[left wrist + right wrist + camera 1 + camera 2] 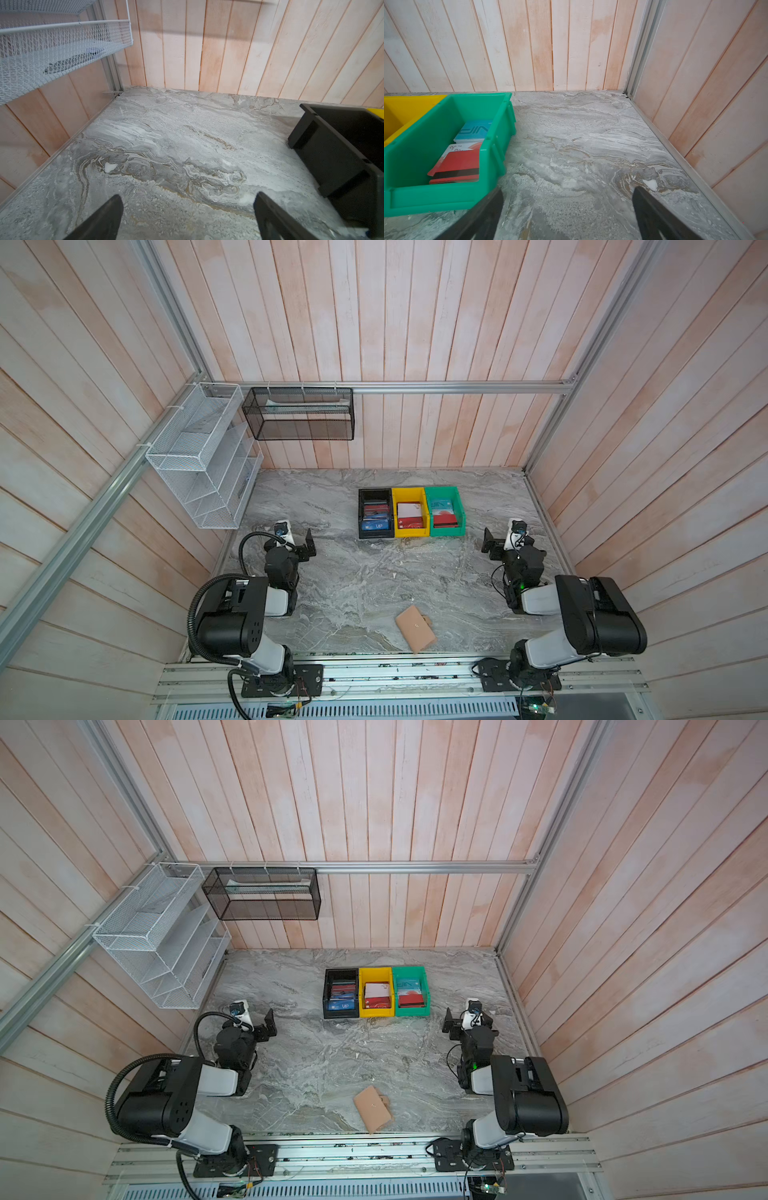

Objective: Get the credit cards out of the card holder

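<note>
The card holder (414, 628) (373, 1108) is a flat tan booklet wallet. It lies closed on the marble table near the front edge, a little right of centre, in both top views. Its credit cards are hidden inside it. My left gripper (309, 544) (269, 1025) (188, 197) hovers open over bare marble at the left, far behind the holder. My right gripper (489, 543) (449, 1026) (568, 191) is open too, over bare marble at the right beside the green bin. Neither gripper holds anything.
A black bin (375, 490) (332, 145), a yellow bin (408, 490) (404, 108) and a green bin (444, 489) (446, 199) stand in a row at mid-back, each with several loose cards. A white wire rack (199, 464) and a black mesh basket (299, 414) hang on the walls.
</note>
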`<action>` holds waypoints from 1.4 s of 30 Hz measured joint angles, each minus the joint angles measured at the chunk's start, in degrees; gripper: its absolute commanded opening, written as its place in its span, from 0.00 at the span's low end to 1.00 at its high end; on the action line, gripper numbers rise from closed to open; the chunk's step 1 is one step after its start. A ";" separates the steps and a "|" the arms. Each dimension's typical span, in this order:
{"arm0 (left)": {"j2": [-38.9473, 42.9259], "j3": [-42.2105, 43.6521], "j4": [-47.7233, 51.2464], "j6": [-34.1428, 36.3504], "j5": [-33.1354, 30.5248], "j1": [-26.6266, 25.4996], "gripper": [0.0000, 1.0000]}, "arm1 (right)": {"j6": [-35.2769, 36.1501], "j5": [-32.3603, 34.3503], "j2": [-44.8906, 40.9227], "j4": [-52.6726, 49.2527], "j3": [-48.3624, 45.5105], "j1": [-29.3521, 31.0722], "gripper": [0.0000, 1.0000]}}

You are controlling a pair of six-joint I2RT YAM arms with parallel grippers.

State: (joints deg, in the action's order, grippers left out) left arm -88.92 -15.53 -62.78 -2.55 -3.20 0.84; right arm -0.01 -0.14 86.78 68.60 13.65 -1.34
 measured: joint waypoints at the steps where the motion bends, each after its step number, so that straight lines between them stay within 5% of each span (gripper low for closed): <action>1: 0.00 0.00 0.00 0.00 0.00 0.00 1.00 | 0.00 0.00 0.02 0.00 0.00 0.00 0.98; 24: 0.00 0.00 0.02 0.00 0.02 -0.04 1.00 | 0.00 -0.68 0.00 0.00 0.00 -0.31 0.98; 30: 0.02 -0.02 0.00 0.00 -0.02 -0.04 1.00 | -0.11 0.11 -0.11 -0.22 0.02 -0.31 0.90; 37: 9.62 -5.95 14.51 0.74 -0.31 -1.73 0.99 | -0.57 2.80 -12.22 -18.71 6.80 2.25 0.87; 42: 18.99 -13.33 27.61 1.14 -1.29 -9.53 0.94 | -1.25 3.28 -21.35 -36.89 16.20 11.91 0.85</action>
State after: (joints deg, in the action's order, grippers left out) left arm -69.93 -28.86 -35.18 -1.41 -4.49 -8.69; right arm -1.26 3.14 65.43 31.70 29.85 10.57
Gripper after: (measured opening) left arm 0.956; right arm 0.858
